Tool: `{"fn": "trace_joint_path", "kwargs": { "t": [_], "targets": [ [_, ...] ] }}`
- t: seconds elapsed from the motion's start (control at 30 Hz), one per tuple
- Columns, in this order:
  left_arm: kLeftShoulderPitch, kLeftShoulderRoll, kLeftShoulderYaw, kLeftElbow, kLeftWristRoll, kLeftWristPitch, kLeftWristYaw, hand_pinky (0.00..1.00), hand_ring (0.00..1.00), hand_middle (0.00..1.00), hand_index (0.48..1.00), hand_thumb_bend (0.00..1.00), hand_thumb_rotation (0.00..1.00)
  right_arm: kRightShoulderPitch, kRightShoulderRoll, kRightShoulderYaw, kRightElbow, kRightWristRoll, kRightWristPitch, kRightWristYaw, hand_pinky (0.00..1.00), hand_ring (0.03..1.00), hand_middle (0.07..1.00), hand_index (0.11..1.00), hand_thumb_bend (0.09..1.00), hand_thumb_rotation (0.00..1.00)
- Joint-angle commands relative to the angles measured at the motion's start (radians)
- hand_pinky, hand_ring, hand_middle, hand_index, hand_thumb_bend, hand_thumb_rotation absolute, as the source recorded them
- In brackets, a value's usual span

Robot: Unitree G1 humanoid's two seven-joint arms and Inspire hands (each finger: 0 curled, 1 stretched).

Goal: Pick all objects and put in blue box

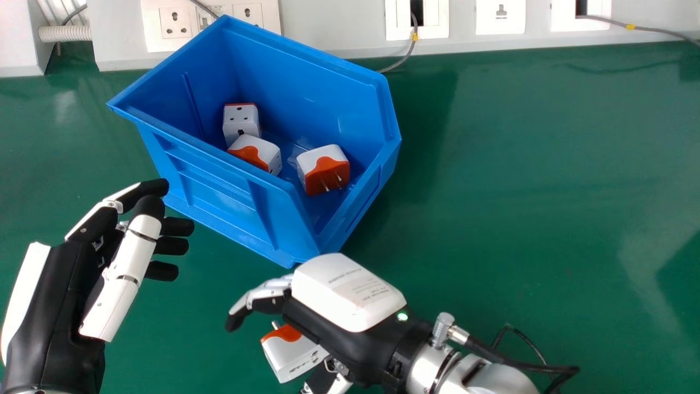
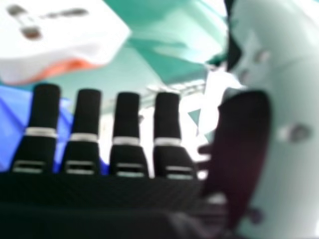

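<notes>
Mostly done, prob.: blue box (image 1: 219,189) has the far adapter (image 1: 240,121), left adapter (image 1: 263,151) and right adapter (image 1: 326,172) inside. Loose adapter (image 1: 292,355) is outside on the near side, under/beside the right hand (image 1: 347,295), fingers apart & not closed on it. Left to do: grip it, lift & drop in; left hand (image 1: 126,268) idles at left, fingers loosely spread.

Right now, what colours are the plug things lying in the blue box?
The adapters are white and orange, clearest in the head view.
</notes>
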Motion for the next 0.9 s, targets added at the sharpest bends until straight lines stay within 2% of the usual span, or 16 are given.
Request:
{"fn": "trace_joint_path", "kwargs": {
  "t": [0.0,0.27,0.63,0.87],
  "targets": [
    [-0.010,0.012,0.006,-0.011,0.006,-0.008,0.003,0.56,0.64,0.65,0.790,0.47,0.80,-0.032,0.012,0.006,0.011,-0.016,-0.005,-0.017,0.63,0.739,0.765,0.702,0.642,0.07],
    [-0.024,0.013,0.006,-0.002,0.009,-0.006,0.003,0.56,0.64,0.65,0.790,0.47,0.80,-0.075,0.023,0.010,0.071,-0.050,0.023,-0.030,0.64,0.747,0.775,0.709,0.636,0.04],
    [-0.033,0.015,0.006,0.010,0.012,-0.007,0.002,0.56,0.64,0.65,0.790,0.48,0.80,-0.114,0.040,0.005,0.102,-0.062,0.076,-0.035,0.67,0.767,0.786,0.720,0.630,0.02],
    [-0.033,0.012,0.001,0.003,0.017,0.000,0.003,0.57,0.64,0.65,0.792,0.47,0.80,-0.131,0.043,0.014,0.129,-0.068,0.074,-0.054,0.68,0.775,0.794,0.730,0.618,0.01]
  ]
}}
